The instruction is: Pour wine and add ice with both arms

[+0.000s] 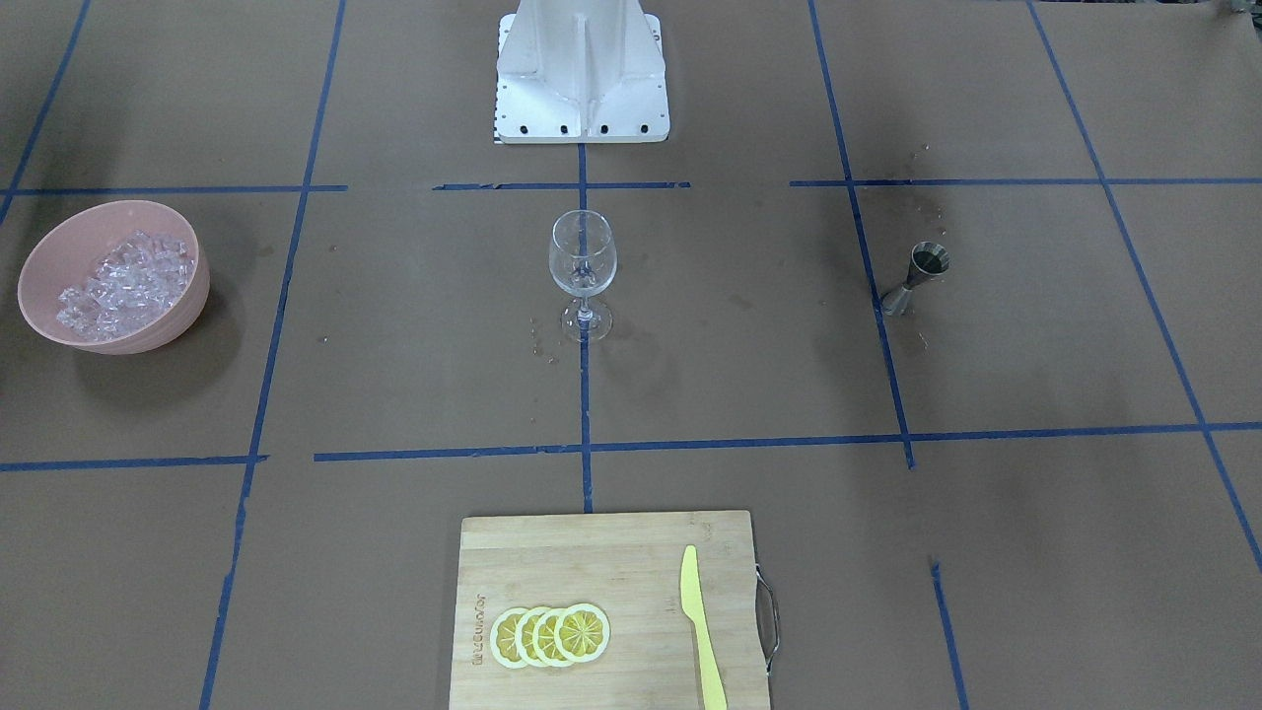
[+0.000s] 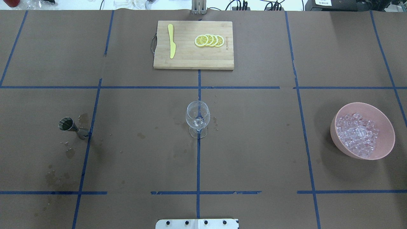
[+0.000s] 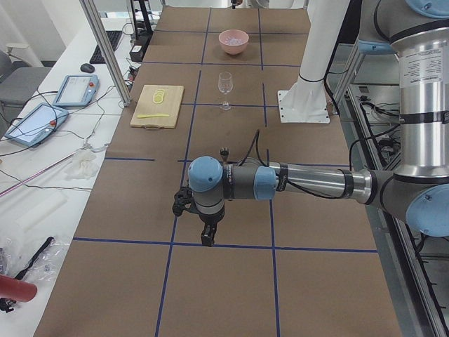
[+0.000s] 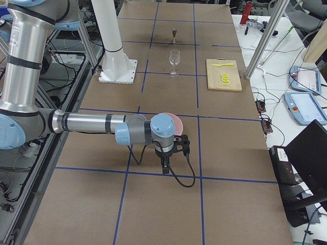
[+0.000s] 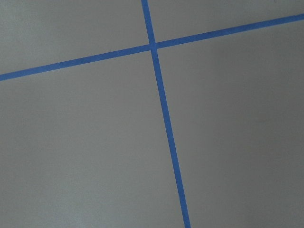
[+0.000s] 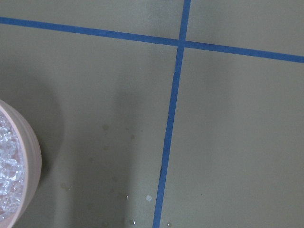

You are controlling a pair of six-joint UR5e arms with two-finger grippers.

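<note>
**1. Left end effector** [image 3: 206, 239]: hangs pointing down over bare table, far left of the wine glass [image 2: 197, 117]. Nothing is seen in it. Its fingers are apart.

**2. Jigger** [image 2: 70, 126]: steel, upright, well left of the wine glass. The wine is presumably inside but too faint to make out. Likely light, stiff and slick. Take it at the narrow waist and keep it level.

**3. Wine glass:** upright, no ice in it. Thin, fragile and top-heavy, so best left standing.

**4. Ice** [image 2: 357, 133]: heaped in a pink bowl [image 2: 337, 140], well right of the wine glass. The cubes are loose and slippery. The bowl is probably weighty; take it by the rim.

**5. Right end effector** [image 4: 165, 167]: above the table, far right of the wine glass, near the bowl. Its fingers are apart.
</note>
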